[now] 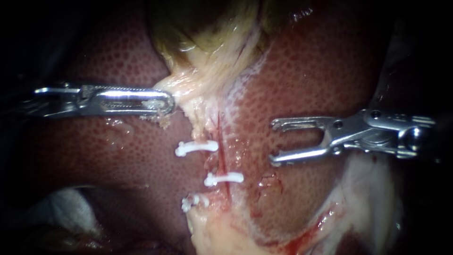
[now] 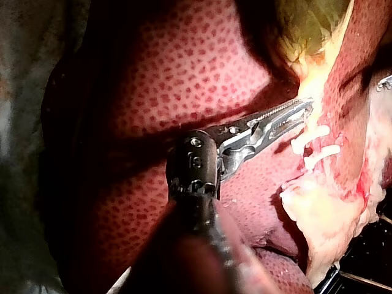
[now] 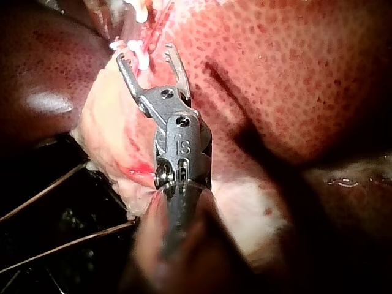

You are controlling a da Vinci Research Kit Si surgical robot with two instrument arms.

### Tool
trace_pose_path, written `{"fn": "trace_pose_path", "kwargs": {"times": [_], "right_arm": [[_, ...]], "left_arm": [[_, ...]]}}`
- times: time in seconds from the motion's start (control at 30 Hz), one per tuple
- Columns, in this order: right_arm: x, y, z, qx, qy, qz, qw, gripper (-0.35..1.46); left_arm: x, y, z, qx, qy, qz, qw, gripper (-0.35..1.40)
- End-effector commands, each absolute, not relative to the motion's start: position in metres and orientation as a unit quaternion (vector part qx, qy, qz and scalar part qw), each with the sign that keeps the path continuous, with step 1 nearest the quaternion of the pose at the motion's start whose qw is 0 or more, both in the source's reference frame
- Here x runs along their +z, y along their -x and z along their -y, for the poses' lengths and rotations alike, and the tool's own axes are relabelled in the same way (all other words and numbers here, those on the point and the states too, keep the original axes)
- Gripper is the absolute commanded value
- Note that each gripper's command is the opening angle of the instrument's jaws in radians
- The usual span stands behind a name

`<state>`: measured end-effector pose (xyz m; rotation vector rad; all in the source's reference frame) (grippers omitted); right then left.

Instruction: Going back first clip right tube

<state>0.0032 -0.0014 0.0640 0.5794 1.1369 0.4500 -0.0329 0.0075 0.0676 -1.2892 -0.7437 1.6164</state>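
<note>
Right claw (image 1: pixel 273 142) of mine stands wide open and empty over the liver (image 1: pixel 306 71), well apart from the tubes, on their right in the endoscope view. One white clip (image 1: pixel 223 178) sits across the thin red right tube (image 1: pixel 221 141). Two other clips (image 1: pixel 197 148) cross the paler strand just beside it, one higher and one lower. My left claw (image 1: pixel 167 101) is closed on pale tissue (image 1: pixel 193 80) just below the gallbladder (image 1: pixel 207 28).

A small white plastic clip (image 1: pixel 223 178) sits clamped crosswise on the thin red tube (image 1: pixel 221 158), between an upper white clip (image 1: pixel 197 148) and a lower white clip (image 1: pixel 195 202).
</note>
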Motion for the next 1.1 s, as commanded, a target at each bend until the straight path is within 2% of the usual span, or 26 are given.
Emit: {"fn": "trace_pose_path", "kwargs": {"times": [0.03,0.33,0.5,1.1], "right_arm": [[0.0639,-0.0032,0.0014,0.209,-0.267,-0.526,0.780,0.49],[0.0643,-0.0032,0.0016,0.207,-0.264,-0.526,0.781,0.49],[0.0642,-0.0032,0.0016,0.204,-0.263,-0.527,0.782,0.49],[0.0642,-0.0033,0.0017,0.203,-0.260,-0.528,0.783,0.49]], "left_arm": [[0.0680,0.0333,-0.0074,0.655,0.524,0.301,0.454,-0.35],[0.0715,0.0370,-0.0060,0.664,0.515,0.310,0.444,-0.35],[0.0727,0.0391,-0.0065,0.665,0.516,0.311,0.442,-0.35],[0.0735,0.0394,-0.0065,0.668,0.513,0.310,0.441,-0.35]]}}
